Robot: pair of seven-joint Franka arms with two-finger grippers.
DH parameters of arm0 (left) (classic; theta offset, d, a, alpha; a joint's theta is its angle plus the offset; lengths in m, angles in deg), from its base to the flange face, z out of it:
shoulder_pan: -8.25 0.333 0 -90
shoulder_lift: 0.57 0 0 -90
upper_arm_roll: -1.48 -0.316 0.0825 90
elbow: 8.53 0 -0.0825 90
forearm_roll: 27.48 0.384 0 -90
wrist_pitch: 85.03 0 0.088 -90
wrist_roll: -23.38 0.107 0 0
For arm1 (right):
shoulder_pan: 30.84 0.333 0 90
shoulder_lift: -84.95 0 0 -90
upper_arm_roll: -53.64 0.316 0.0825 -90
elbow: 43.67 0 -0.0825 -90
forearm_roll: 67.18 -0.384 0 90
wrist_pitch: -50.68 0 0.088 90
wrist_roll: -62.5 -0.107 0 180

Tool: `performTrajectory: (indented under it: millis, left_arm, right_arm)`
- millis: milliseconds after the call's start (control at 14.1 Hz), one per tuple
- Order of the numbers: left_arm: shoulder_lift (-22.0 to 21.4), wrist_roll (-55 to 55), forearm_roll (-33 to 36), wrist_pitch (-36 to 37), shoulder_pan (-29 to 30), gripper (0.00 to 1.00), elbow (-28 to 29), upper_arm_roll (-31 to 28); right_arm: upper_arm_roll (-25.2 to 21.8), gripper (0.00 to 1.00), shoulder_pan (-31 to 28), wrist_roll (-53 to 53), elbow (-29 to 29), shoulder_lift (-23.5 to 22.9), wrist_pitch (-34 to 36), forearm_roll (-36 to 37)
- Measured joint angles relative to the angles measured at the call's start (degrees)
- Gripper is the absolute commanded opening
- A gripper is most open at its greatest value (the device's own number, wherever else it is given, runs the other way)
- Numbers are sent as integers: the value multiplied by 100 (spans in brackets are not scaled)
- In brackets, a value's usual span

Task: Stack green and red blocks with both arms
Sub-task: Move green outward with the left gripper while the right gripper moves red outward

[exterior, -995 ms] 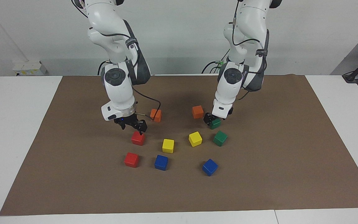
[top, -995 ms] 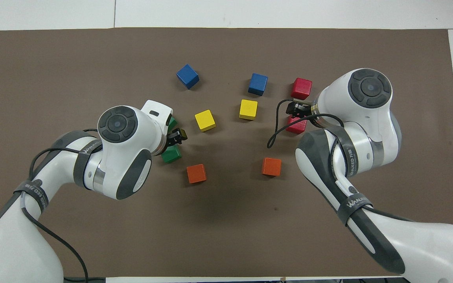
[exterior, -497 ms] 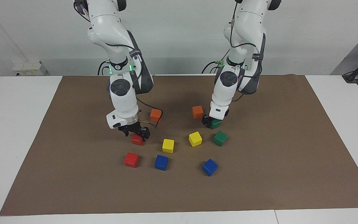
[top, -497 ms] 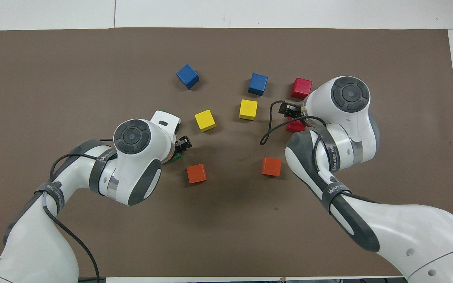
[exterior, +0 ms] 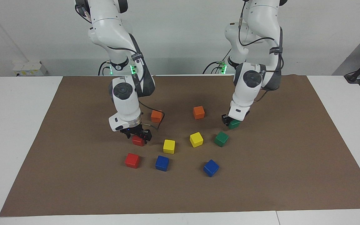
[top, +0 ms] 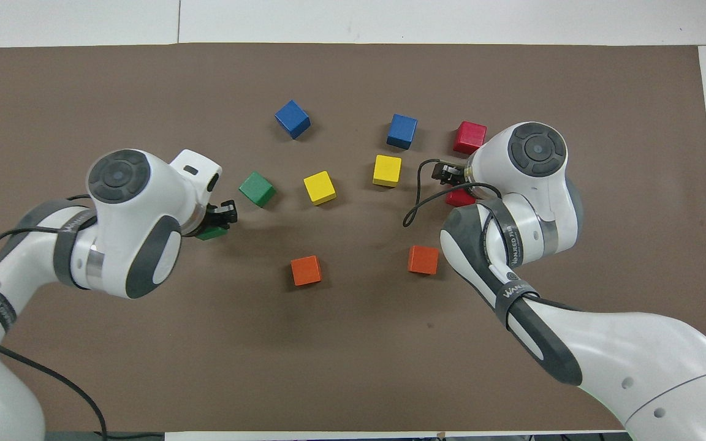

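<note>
My left gripper is shut on a dark green block, low over the mat and nearer to the robots than the second green block. In the overhead view the left gripper hides most of the held green block, beside the free one. My right gripper is down around a red block. The second red block lies farther from the robots. In the overhead view the right gripper covers part of its red block, near the other red block.
Two orange cubes lie nearest the robots. Two yellow cubes sit between the red and green blocks. Two blue cubes lie farthest out. All rest on a brown mat.
My left gripper has carried its green block sideways toward the left arm's end of the table. My right gripper has come down from above the red block to around it.
</note>
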Motion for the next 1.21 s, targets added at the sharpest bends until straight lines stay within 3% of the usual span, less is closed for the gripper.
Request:
performTrajectory:
  millis: [71, 142, 426, 569, 782, 1208]
  left_arm:
    - [-37, 444, 2, 88, 265, 0, -72, -9]
    - [-44, 892, 6, 134, 521, 0, -121, -14]
    - [-31, 2689, 10, 146, 1453, 0, -147, -25]
    - [-19, 3093, 10, 129, 1706, 0, -147, -24]
    - [22, 3195, 10, 13, 1751, 0, -84, 4]
    - [343, 3253, 10, -413, 1751, 0, -2, 13]
  right_arm:
    - [0, 9, 0, 0, 7, -9, -4, 0]
    - [0, 0, 0, 0, 15, -14, -6, -1]
    - [0, 0, 48, 0, 20, -16, -8, -1]
    - [2, 0, 77, 30, 16, -14, 18, 0]
    - [-52, 0, -62, 583, -11, 113, 290, 0]
    - [-89, 0, -1099, 2457, 175, 678, 795, 0]
